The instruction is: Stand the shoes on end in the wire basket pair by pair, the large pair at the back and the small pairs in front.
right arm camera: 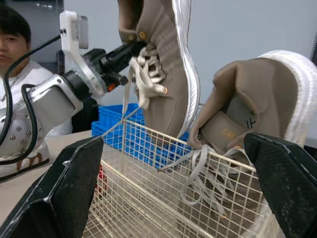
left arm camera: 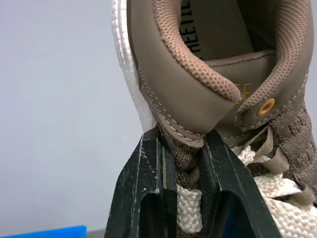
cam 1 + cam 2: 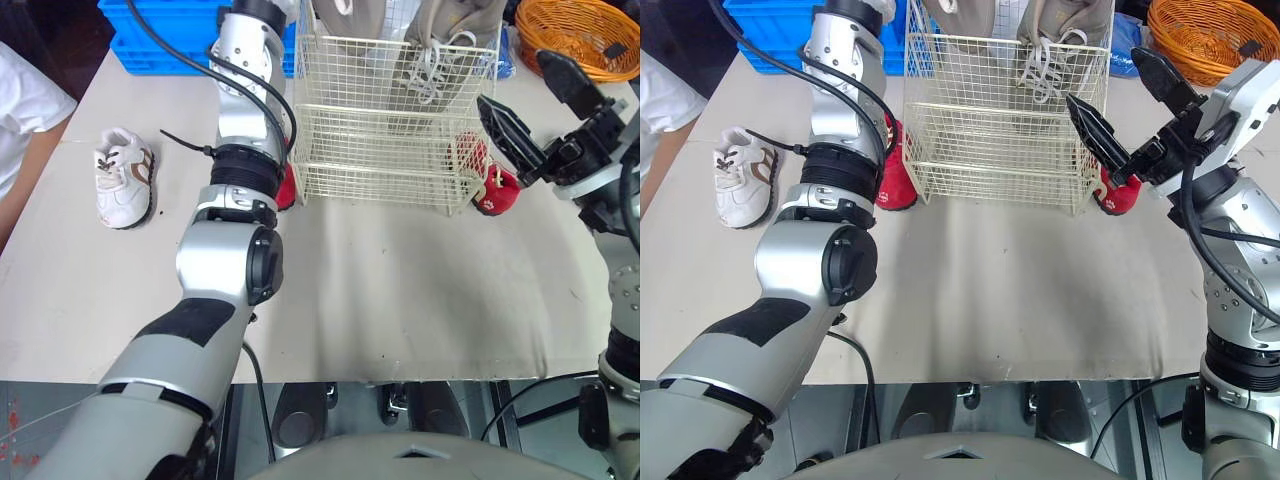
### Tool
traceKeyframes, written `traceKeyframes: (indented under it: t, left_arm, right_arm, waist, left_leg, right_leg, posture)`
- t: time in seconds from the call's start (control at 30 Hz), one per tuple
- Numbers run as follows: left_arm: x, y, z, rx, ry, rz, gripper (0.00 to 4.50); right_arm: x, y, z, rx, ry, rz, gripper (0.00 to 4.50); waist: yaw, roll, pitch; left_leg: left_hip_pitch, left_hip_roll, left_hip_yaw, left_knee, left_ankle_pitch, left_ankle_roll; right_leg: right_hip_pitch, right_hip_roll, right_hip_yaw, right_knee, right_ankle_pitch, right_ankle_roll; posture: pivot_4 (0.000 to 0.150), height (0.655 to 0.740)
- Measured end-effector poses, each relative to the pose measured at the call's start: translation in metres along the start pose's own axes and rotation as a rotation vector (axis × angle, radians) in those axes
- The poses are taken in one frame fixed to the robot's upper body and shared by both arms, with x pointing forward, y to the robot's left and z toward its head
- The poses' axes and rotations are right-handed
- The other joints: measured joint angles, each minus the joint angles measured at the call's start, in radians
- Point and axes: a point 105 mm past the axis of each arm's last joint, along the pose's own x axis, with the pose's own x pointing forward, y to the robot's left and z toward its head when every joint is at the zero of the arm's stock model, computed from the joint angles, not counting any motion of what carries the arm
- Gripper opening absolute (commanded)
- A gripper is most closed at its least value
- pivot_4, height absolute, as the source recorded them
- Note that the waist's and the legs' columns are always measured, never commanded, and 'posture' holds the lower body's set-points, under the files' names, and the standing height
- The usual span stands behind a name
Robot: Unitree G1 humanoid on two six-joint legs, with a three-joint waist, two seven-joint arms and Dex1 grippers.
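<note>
The left end effector [image 2: 183, 138] is pinching a tan shoe [image 1: 163, 64] by the side of its upper over the basket [image 3: 400, 150] while the right end effector [image 3: 513, 78] is hanging wide open beside it

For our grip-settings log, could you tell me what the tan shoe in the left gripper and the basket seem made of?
Tan shoe: probably smooth matte leather or synthetic, judging by its stitched panels; the collar lining looks like mesh knit. Basket: likely thin metal wire with a cream coating, in an open grid.

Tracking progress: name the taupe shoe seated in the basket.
The right taupe shoe, toe-down inside the wire basket, laces over its rim; the other shoe hangs from the left gripper.
</note>
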Motion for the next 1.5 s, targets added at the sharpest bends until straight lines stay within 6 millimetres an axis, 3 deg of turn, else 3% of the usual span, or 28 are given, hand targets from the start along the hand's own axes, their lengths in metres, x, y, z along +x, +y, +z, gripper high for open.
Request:
traceKeyframes:
  t: [0.3,0.57,0.87,1.2,1.37,1.5]
  left_arm:
    - [-0.033,-0.016,-0.046,0.061,0.14,-0.109,0.27]
    - [-0.044,-0.018,-0.052,0.014,0.201,-0.113,0.27]
    - [-0.056,-0.025,-0.057,-0.068,0.257,-0.094,4.49]
    - [-0.078,-0.023,-0.049,-0.132,0.276,-0.05,4.49]
    - [-0.077,-0.021,-0.026,-0.171,0.252,-0.158,4.49]
    - [-0.086,-0.031,-0.002,-0.181,0.262,-0.428,4.49]
  right_arm:
    - [-0.001,-0.001,0.0,-0.001,-0.003,-0.018,4.5]
    - [-0.004,-0.002,-0.001,-0.001,0.003,-0.028,4.5]
    - [-0.004,-0.004,-0.004,-0.006,0.01,-0.023,4.5]
    - [-0.017,-0.026,-0.019,-0.06,0.128,-0.115,4.5]
    - [-0.05,-0.048,-0.052,-0.025,0.316,-0.233,4.5]
    - [-0.081,-0.056,-0.079,0.047,0.47,-0.294,4.5]
  waist:
    - [0.001,0.001,0.0]
    - [0.0,0.003,-0.002]
    - [0.007,0.007,-0.004]
    - [0.019,0.007,-0.004]
    - [0.02,0.007,-0.004]
    - [0.019,0.008,-0.005]
  left_leg:
    - [0.0,0.0,0.0,0.0,0.0,0.0]
    - [0.001,0.0,0.0,0.0,0.0,0.0]
    - [0.004,0.0,0.0,0.001,0.001,0.0]
    - [0.004,0.0,0.0,0.001,0.001,0.0]
    - [0.004,0.0,0.0,0.001,0.001,0.0]
    - [0.004,0.001,0.0,0.0,0.001,0.0]
  right_leg:
    - [0.0,0.0,0.0,0.0,0.0,0.0]
    - [0.001,0.0,0.001,0.0,0.0,0.0]
    - [0.004,0.0,0.002,0.001,0.0,0.0]
    - [0.004,0.0,0.005,0.0,0.0,0.0]
    - [0.004,0.0,0.005,0.0,0.0,0.0]
    - [0.005,0.0,0.005,0.0,0.0,0.0]
  posture:
    - [0.15,0.686]
    - [0.15,0.686]
    - [0.15,0.686]
    - [0.15,0.686]
    - [0.15,0.686]
    - [0.15,0.686]
